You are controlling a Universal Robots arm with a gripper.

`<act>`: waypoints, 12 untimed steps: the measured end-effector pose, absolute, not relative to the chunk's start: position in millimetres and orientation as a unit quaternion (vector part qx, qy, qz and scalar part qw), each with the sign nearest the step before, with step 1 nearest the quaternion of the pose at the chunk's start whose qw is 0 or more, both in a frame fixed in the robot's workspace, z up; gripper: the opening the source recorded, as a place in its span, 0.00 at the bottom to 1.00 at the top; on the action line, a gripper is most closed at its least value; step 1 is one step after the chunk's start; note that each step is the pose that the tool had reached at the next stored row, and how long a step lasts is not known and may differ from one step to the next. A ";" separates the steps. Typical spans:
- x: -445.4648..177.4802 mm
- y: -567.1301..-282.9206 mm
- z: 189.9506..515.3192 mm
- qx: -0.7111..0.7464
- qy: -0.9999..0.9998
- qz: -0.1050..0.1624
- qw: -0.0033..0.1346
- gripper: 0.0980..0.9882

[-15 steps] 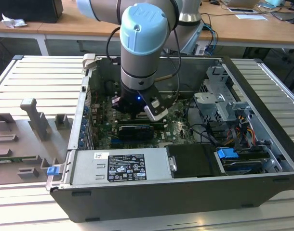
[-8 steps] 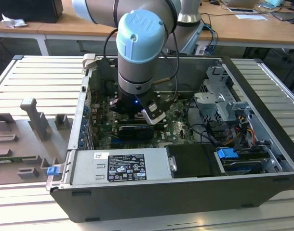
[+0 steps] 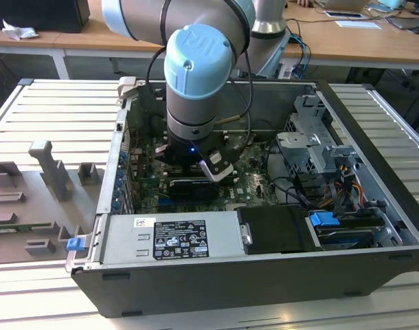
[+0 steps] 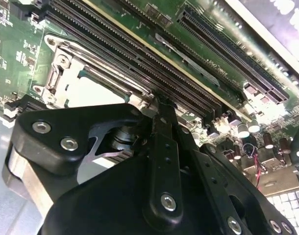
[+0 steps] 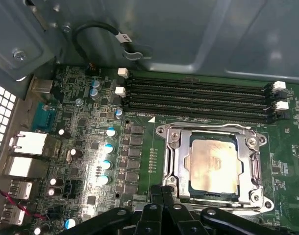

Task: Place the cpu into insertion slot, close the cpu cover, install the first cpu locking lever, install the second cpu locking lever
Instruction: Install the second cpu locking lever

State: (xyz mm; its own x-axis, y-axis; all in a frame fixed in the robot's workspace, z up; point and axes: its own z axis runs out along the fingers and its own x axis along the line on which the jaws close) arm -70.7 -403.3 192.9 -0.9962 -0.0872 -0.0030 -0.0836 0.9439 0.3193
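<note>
The cpu (image 5: 211, 165), a pale metal-topped square, lies in the insertion slot (image 5: 161, 131) on the green board. The silver cpu cover (image 5: 176, 156) lies flat around it, its cut-out showing the chip's top. My gripper (image 5: 162, 195) is at the socket's edge, black fingers pressed together and shut, tips just beside the cover's frame. In the second wrist view the gripper (image 4: 157, 100) reaches down to the corner of the cover (image 4: 61, 73), with the cpu (image 4: 90, 90) to its left. In the exterior view the arm's wrist (image 3: 196, 75) hangs inside the open computer case.
Long black memory slots (image 5: 198, 98) run right beside the socket. Blue-topped capacitors (image 5: 108, 149) and rear ports (image 5: 29, 144) stand on its other side. The power supply (image 3: 172, 237), a drive cage (image 3: 312, 137) and the case walls hem the arm in. A grey fixture (image 3: 48, 168) sits outside at the exterior view's left.
</note>
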 end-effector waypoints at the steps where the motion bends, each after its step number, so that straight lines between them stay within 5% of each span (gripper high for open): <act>1: -71.8 -403.3 192.8 0.043 -0.986 -0.162 0.005 0.01; 12: -73.7 -403.0 208.6 0.043 -0.986 -0.162 0.005 0.01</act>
State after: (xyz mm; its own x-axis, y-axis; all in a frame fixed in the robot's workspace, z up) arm -73.7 -403.0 208.6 -0.9962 -0.0874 -0.0033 -0.0838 0.9438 0.3198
